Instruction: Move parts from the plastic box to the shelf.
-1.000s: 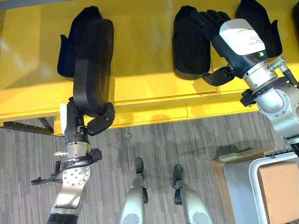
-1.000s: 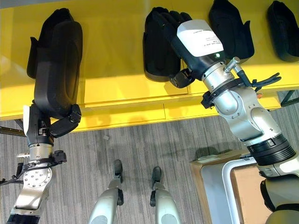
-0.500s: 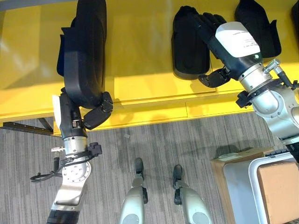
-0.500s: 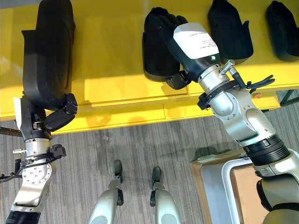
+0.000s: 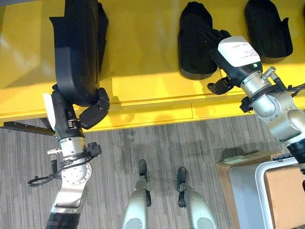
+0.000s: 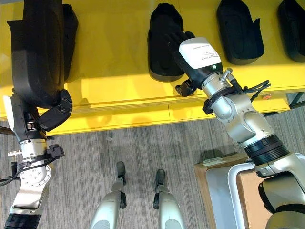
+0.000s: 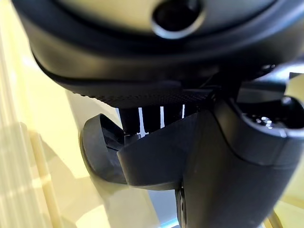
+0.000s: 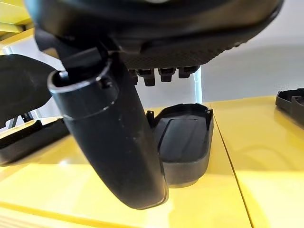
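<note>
Here my left hand (image 5: 81, 119) grips a long black part (image 5: 76, 47) over the yellow shelf (image 5: 143, 57), while my right hand (image 6: 188, 52), fingers straight, hovers above a placed part (image 6: 162, 43); I judge lowering and releasing comes next.

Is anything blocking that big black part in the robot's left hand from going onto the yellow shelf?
Partly: another black moulded part already lies on the yellow shelf, right behind the large black plastic part held in the left hand. Bare shelf lies beside it.
</note>
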Tool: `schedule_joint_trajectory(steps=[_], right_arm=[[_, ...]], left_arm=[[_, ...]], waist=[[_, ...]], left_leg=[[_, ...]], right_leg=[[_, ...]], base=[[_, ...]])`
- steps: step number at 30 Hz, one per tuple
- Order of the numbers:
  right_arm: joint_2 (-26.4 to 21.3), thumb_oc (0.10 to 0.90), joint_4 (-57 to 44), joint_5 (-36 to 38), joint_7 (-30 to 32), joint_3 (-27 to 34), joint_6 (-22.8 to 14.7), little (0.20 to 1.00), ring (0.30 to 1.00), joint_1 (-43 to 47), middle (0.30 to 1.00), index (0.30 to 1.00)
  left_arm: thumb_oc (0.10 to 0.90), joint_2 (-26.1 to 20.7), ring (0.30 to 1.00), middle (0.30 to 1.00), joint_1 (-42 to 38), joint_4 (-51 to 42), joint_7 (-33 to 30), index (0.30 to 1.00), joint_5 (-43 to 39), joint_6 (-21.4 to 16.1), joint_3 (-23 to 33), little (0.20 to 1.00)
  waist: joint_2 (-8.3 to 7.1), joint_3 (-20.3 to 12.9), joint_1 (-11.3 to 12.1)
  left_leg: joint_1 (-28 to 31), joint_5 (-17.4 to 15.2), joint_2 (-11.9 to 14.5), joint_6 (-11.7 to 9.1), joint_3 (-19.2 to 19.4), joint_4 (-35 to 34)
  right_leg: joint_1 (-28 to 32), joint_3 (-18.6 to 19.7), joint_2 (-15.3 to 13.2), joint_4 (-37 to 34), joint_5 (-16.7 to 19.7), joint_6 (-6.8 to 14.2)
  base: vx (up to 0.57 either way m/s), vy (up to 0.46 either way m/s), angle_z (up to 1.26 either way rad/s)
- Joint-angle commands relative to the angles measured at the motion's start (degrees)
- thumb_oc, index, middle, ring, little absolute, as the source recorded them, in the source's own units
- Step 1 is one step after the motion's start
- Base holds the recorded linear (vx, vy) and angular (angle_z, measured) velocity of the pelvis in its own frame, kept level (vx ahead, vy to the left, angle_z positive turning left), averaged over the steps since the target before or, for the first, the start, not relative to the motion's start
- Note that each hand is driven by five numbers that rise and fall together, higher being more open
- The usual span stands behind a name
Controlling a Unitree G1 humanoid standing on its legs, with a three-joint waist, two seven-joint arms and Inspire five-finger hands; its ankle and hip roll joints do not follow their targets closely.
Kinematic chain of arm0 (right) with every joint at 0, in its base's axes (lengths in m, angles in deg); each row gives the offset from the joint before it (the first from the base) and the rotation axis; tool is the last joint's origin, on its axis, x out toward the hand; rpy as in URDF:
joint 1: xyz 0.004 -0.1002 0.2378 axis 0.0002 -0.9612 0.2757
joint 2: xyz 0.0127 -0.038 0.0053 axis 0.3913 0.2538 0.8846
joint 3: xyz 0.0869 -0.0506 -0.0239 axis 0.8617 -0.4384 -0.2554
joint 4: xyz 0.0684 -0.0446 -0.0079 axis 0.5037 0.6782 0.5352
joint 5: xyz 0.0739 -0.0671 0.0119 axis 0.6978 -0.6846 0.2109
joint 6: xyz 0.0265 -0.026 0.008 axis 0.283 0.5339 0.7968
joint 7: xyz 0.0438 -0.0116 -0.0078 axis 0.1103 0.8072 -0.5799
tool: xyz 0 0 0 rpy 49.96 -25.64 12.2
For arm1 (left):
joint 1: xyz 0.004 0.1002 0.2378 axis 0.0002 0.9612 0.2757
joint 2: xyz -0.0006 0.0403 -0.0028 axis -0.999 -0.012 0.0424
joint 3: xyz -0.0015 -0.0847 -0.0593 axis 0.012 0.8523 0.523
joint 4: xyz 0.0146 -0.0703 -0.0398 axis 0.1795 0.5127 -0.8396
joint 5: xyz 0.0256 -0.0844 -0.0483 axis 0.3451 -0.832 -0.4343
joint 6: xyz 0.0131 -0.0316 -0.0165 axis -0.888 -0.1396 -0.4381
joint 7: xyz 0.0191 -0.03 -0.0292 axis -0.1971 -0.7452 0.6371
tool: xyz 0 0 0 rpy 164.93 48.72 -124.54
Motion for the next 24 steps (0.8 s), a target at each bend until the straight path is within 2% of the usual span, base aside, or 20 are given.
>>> schedule_joint_trajectory(steps=[1, 10, 24], right_arm=[[-0.1, 0.9, 1.0, -1.8, 6.0, -1.4, -0.6, 1.0, 1.0, 10.6, 1.0, 1.0], [0.2, 0.9, 5.5, -3.8, 8.7, -4.1, 0.6, 1.0, 1.0, 17.0, 1.0, 1.0], [0.0, 0.9, 5.9, -4.9, 10.2, -4.4, 1.1, 1.0, 1.0, 19.6, 1.0, 1.0]], left_arm=[[0.4, -2.6, 0.3, 0.3, -3.8, -5.5, -3.7, 0.3, 3.2, -8.3, 4.7, 0.3], [0.4, -2.9, 0.3, 0.3, -5.0, -4.4, -5.0, 0.3, 4.8, -8.0, 3.9, 0.3], [0.4, -2.8, 0.3, 0.3, -4.5, -4.4, -5.1, 0.3, 5.3, -8.0, 3.7, 0.3]], waist=[[-1.73, -3.6, -0.5], [-1.46, -3.1, -0.2], [-1.2, -2.8, 0.0]], left_leg=[[7.2, -8.1, -2.2, -1.9, 4.0, -0.4], [5.6, -7.8, -2.3, -1.7, 3.7, -0.4], [4.9, -7.8, -2.4, -1.8, 3.5, -0.4]], right_leg=[[-0.7, 2.0, 3.0, -5.5, 4.4, -0.3], [-3.1, 2.1, 3.2, -3.9, 4.3, -0.4], [-4.1, 1.6, 3.0, -3.2, 4.0, -0.5]], base=[[0.0, 0.0, 0.0], [0.0, 0.0, 0.0], [0.0, 0.0, 0.01]])
